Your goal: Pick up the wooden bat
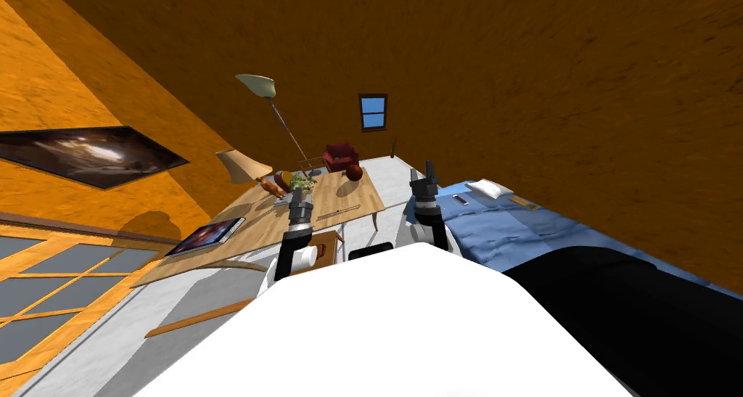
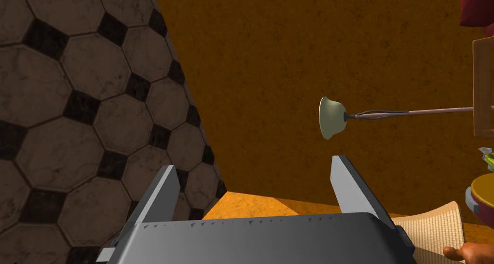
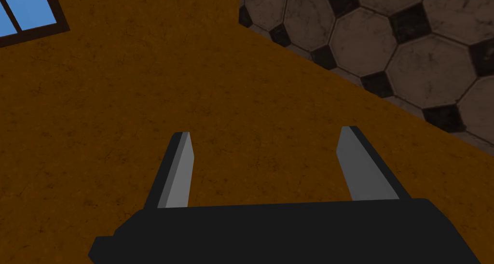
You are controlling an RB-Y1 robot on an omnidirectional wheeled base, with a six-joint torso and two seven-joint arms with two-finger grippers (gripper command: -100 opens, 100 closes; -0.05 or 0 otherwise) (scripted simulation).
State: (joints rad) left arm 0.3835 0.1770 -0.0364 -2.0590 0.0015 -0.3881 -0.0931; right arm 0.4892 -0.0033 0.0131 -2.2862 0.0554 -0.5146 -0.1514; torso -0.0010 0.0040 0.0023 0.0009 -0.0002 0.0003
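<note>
Mid-frame table (image 1: 365,194) bears the thin bat (image 1: 338,213), so left hand (image 2: 252,162) and right hand (image 3: 265,131) hover raised, fingers spread, ready to reach.

The rolled head camera looks down across the wooden table (image 1: 348,197) to the far floor lamp (image 1: 256,86), which the left wrist camera, sighting along the left gripper (image 2: 252,162), also catches, while the right wrist camera faces the orange wall (image 3: 144,82).

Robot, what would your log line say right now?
left pincer: open, empty, at table | right pincer: open, empty | bat: likely the thin stick on table, not yet held
</note>
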